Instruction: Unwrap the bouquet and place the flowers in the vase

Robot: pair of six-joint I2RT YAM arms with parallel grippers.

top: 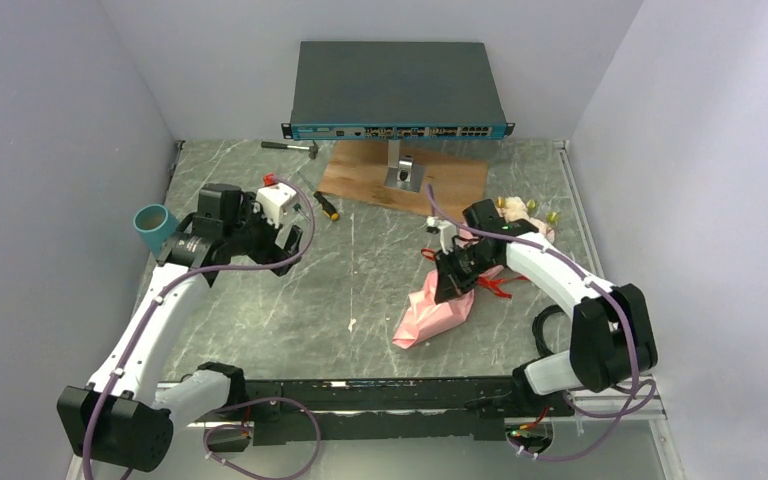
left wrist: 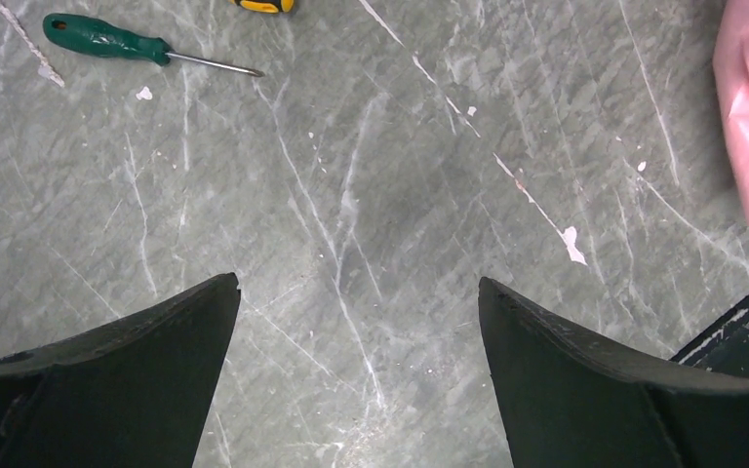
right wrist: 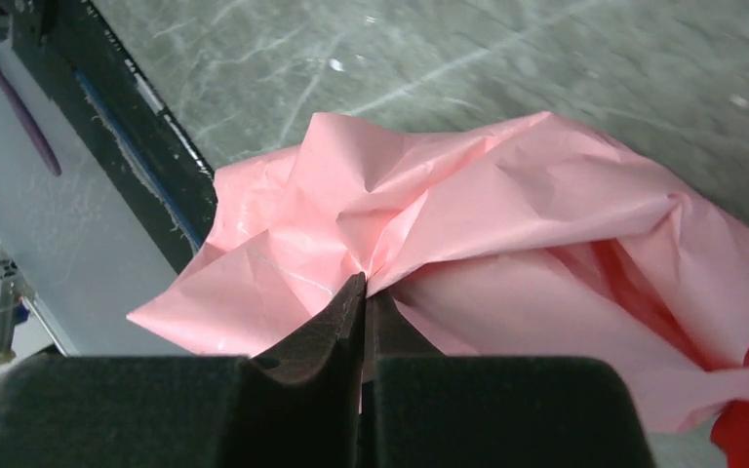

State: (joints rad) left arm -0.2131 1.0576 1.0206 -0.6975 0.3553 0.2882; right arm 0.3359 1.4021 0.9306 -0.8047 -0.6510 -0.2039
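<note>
The bouquet lies right of centre. Its crinkled pink paper [top: 430,312] points toward the near edge, and thin red ribbon [top: 497,285] trails beside it. Peach and cream flowers [top: 518,208] stick out at its far end, partly hidden behind my right arm. My right gripper [top: 452,285] is shut on a fold of the pink paper [right wrist: 507,195], with its tips [right wrist: 363,283] pinching the sheet. The teal vase [top: 155,225] stands upright at the far left. My left gripper [top: 278,252] hangs open just right of the vase, with bare table between its fingers [left wrist: 359,281].
A network switch [top: 395,90] stands on a wooden board [top: 440,185] at the back. A hammer [top: 295,148] and a yellow-handled screwdriver [top: 327,205] lie near it. A green screwdriver [left wrist: 107,41] lies beyond my left gripper. A black rail [top: 380,395] runs along the near edge.
</note>
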